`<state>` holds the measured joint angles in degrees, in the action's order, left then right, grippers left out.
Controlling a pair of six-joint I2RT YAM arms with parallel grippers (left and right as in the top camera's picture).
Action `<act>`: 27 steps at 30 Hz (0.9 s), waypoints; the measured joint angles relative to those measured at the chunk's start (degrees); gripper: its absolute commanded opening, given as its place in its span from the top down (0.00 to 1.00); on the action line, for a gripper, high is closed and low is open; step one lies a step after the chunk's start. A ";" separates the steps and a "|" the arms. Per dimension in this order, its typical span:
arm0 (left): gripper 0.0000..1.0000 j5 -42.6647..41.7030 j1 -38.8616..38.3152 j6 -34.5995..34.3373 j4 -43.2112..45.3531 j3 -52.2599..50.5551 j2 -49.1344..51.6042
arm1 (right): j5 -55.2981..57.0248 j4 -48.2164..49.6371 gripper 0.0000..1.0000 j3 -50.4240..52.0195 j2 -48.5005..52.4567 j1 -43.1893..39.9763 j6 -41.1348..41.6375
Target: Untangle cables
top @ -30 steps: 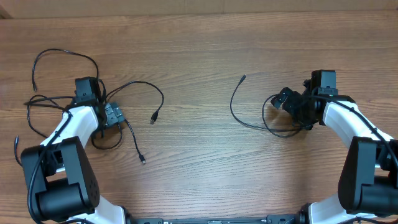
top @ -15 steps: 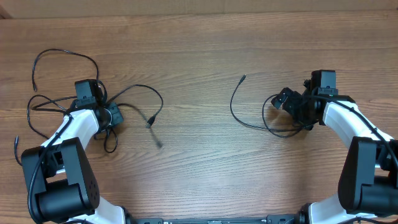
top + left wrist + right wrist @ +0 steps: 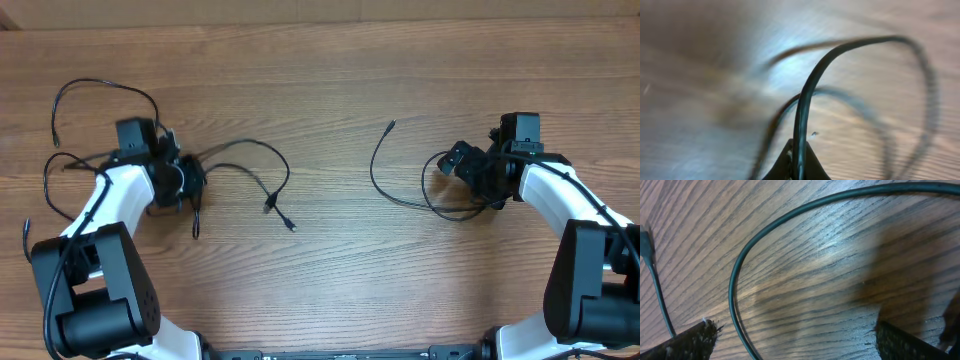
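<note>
A bundle of thin black cables (image 3: 245,152) lies on the left of the wooden table, with loops at the far left (image 3: 100,88) and two plug ends (image 3: 280,216) trailing to the right. My left gripper (image 3: 188,180) is shut on one strand of it. In the blurred left wrist view the cable (image 3: 805,100) rises from between the closed jaws (image 3: 799,162). A separate black cable (image 3: 375,175) lies at the right. My right gripper (image 3: 462,162) is open over its loop. In the right wrist view that cable (image 3: 737,275) lies on the table inside the spread fingertips (image 3: 690,340).
Thicker black wires run along both arms from their bases at the front edge. The left arm (image 3: 110,200) and right arm (image 3: 545,190) lie along the table's sides. The table's back edge (image 3: 320,22) is near the top.
My left gripper has turned and shifted slightly up and right with its strand. The two plug ends have swung right. The right arm and its cable have not moved.
</note>
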<state>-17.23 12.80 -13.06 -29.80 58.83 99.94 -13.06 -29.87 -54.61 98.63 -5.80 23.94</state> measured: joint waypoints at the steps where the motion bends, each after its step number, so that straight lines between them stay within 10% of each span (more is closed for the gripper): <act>1: 0.96 -1.66 0.00 0.00 0.00 1.11 -0.48 | 0.00 -0.15 0.00 0.00 0.00 0.00 0.00; 6: 0.96 -6.08 0.00 -0.04 0.02 5.68 -4.28 | 0.02 -0.81 0.00 0.00 0.00 0.00 0.02; 12: 0.32 -6.14 0.00 -1.40 -4.20 10.08 -8.46 | 0.00 -0.87 0.00 0.00 0.00 0.00 0.00; 16: 0.09 -4.13 -0.04 -4.15 -13.05 10.67 -8.94 | 0.00 -1.14 0.00 0.00 0.00 0.00 0.00; 27: 0.06 2.97 -2.67 -8.20 -26.23 10.12 -2.54 | 0.00 -1.92 0.00 0.00 0.00 0.00 0.02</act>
<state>-14.26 10.13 -21.26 -56.03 68.95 97.41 -13.06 -31.79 -54.61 98.63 -5.80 23.97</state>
